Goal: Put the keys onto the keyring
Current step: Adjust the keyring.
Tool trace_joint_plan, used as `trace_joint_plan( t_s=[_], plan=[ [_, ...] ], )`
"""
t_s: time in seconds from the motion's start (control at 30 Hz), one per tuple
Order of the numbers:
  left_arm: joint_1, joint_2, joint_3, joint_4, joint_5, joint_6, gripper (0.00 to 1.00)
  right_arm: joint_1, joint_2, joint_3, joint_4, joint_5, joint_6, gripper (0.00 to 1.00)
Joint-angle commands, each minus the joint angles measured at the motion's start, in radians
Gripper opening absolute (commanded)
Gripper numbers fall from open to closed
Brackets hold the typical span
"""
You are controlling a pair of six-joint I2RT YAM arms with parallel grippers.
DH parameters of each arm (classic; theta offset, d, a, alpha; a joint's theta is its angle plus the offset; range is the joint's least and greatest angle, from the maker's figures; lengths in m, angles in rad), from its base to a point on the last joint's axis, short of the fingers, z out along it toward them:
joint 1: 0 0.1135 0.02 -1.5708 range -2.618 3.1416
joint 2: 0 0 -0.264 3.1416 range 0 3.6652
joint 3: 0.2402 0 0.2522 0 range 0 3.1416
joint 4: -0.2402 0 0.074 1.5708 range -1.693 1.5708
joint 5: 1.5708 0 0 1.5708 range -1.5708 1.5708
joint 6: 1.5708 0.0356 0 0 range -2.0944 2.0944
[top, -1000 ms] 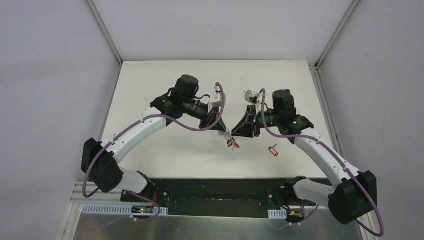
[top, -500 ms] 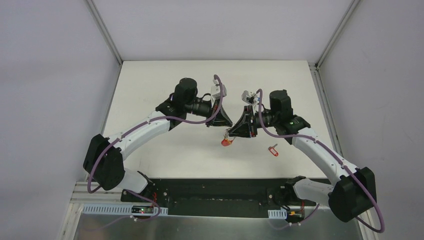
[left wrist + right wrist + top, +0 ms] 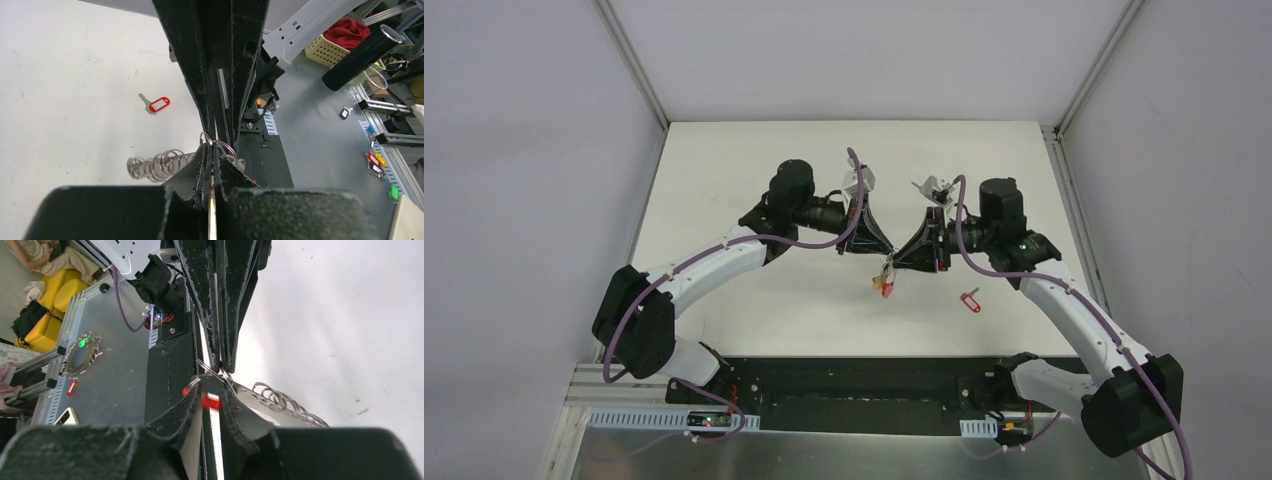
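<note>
Left arm [image 3: 714, 258] has rolled to face the right: left jaws fully shut on something thin, right jaws slightly open at the keyring [image 3: 885, 283] dangling at their 6 o'clock, so steady it, thread slowly

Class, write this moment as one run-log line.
left gripper: shut, tip at keyring | right gripper: slightly open, at keyring | red-tagged key: loose on table

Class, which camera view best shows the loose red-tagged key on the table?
Left wrist: the red-tagged key shows blade and tag clearly. Top external shows it only as a small red speck; right wrist does not show it.
</note>
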Motion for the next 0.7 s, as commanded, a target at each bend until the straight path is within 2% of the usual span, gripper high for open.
trace_joint_plan(
  t_s=[0.0, 0.4, 0.67],
  plan=[
    [-0.001, 0.002, -0.008, 0.115, 0.088, -0.043, 0.0, -0.025, -0.05, 0.078, -0.052, 0.001, -0.08, 0.22],
    [-0.001, 0.002, -0.019, 0.152, 0.115, -0.058, 0.0, -0.049, -0.087, 0.105, -0.141, 0.107, -0.179, 0.24],
    [-0.001, 0.002, -0.022, 0.172, 0.124, -0.077, 0.0, -0.046, -0.059, 0.095, -0.108, 0.082, -0.172, 0.26]
  ],
)
